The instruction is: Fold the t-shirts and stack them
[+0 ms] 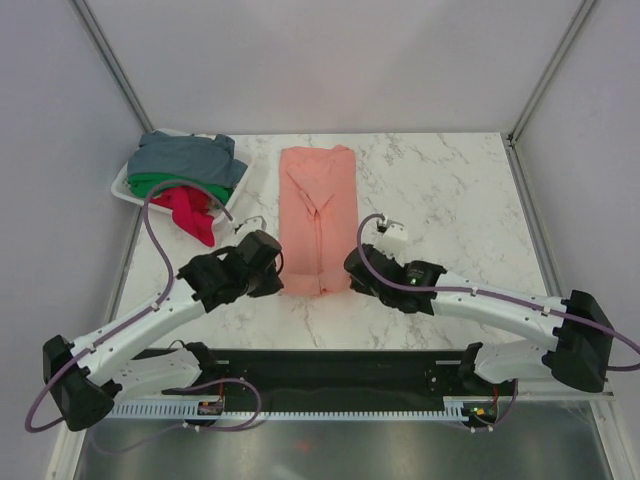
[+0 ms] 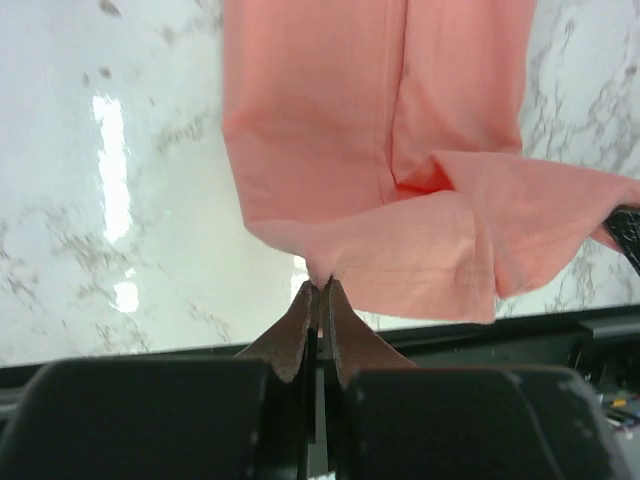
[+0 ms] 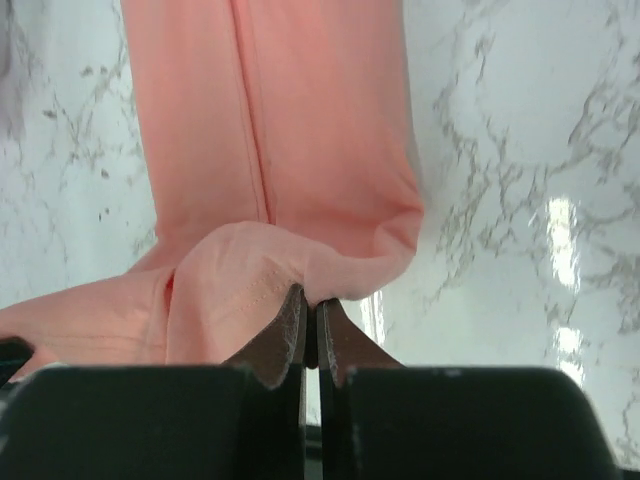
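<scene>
Two tools grip one garment. The left tool (image 2: pixel 318 285) has its jaws pressed together on the near left corner of the salmon-pink shirt (image 2: pixel 330 150), with only a thin fold of hem between them. The right tool (image 3: pixel 310 295) is likewise clamped, pinching the near right corner of the same shirt (image 3: pixel 300 130).

That shirt (image 1: pixel 318 215) lies as a long narrow strip in the middle of the marble bench (image 1: pixel 440 190), running from the centre toward the top of the frame. In the upper left of the overhead view sits a white basket (image 1: pixel 120 185). It holds a grey-blue shirt (image 1: pixel 185 155) on top and a green shirt (image 1: pixel 165 183) beneath it. A red shirt (image 1: pixel 195 215) spills over the rim onto the bench.

From above, the left tool (image 1: pixel 275 270) and right tool (image 1: pixel 352 268) flank the strip's near end, their tips hidden by the wrists. Only the wrist views show the pinched hem curling up off the bench, and only the overhead view takes in the basket.
</scene>
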`<state>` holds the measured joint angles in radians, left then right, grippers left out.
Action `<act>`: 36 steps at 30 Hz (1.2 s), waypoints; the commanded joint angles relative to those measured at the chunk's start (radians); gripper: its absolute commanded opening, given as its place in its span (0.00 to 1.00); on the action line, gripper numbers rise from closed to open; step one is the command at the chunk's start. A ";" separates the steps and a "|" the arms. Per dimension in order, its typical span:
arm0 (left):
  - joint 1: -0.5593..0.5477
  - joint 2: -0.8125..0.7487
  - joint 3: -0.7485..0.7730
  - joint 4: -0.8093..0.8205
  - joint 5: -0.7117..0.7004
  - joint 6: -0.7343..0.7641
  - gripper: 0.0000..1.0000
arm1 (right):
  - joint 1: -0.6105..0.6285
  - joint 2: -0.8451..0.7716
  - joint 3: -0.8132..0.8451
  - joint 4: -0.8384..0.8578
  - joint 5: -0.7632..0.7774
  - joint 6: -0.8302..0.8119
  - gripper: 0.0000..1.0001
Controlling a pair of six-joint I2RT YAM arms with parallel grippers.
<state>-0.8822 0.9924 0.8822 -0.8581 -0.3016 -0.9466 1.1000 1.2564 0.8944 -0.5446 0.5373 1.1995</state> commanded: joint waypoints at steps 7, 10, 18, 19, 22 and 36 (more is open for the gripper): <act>0.277 0.241 0.225 0.156 0.108 0.318 0.02 | -0.251 0.179 0.228 0.031 -0.115 -0.336 0.00; 0.316 0.342 0.297 0.171 0.133 0.345 0.02 | -0.297 0.238 0.287 0.060 -0.157 -0.379 0.00; 0.423 0.512 0.403 0.212 0.189 0.382 0.02 | -0.393 0.379 0.360 0.115 -0.253 -0.448 0.00; 0.431 0.541 0.411 0.214 0.203 0.387 0.02 | -0.408 0.388 0.376 0.120 -0.267 -0.455 0.00; 0.457 0.600 0.437 0.217 0.219 0.396 0.02 | -0.434 0.431 0.396 0.138 -0.290 -0.471 0.00; 0.554 0.919 0.627 0.218 0.274 0.416 0.08 | -0.564 0.716 0.566 0.172 -0.422 -0.563 0.09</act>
<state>-0.3607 1.8599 1.4136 -0.6559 -0.0460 -0.5785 0.5743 1.9266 1.3674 -0.4004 0.1562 0.6823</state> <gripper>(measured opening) 0.073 0.071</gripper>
